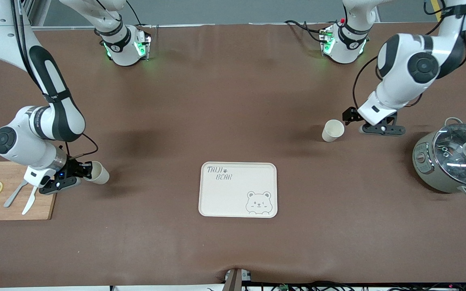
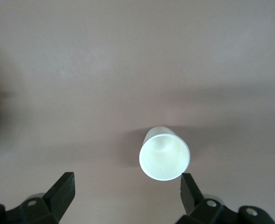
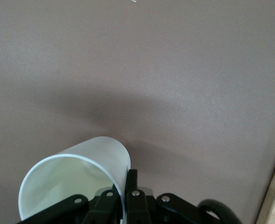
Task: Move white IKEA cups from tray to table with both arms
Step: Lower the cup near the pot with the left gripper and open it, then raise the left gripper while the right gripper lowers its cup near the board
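One white IKEA cup (image 1: 333, 130) stands upright on the brown table toward the left arm's end. My left gripper (image 1: 349, 117) hovers beside it, open and holding nothing. In the left wrist view the cup (image 2: 164, 156) sits just ahead of the left gripper (image 2: 127, 191), close to one finger (image 2: 189, 192) and apart from the other. The second cup (image 1: 98, 172) hangs about upright low over the table, beside the wooden board. My right gripper (image 1: 84, 171) is shut on its wall. The right wrist view shows that cup (image 3: 77, 175) with its rim pinched by the right gripper (image 3: 127, 181).
A cream bear-printed tray (image 1: 233, 198) lies in the middle, nearer the front camera than both cups. A wooden board (image 1: 14, 204) with lemon slices, a fork and a knife sits at the right arm's end. A grey pot with a glass lid (image 1: 453, 159) stands at the left arm's end.
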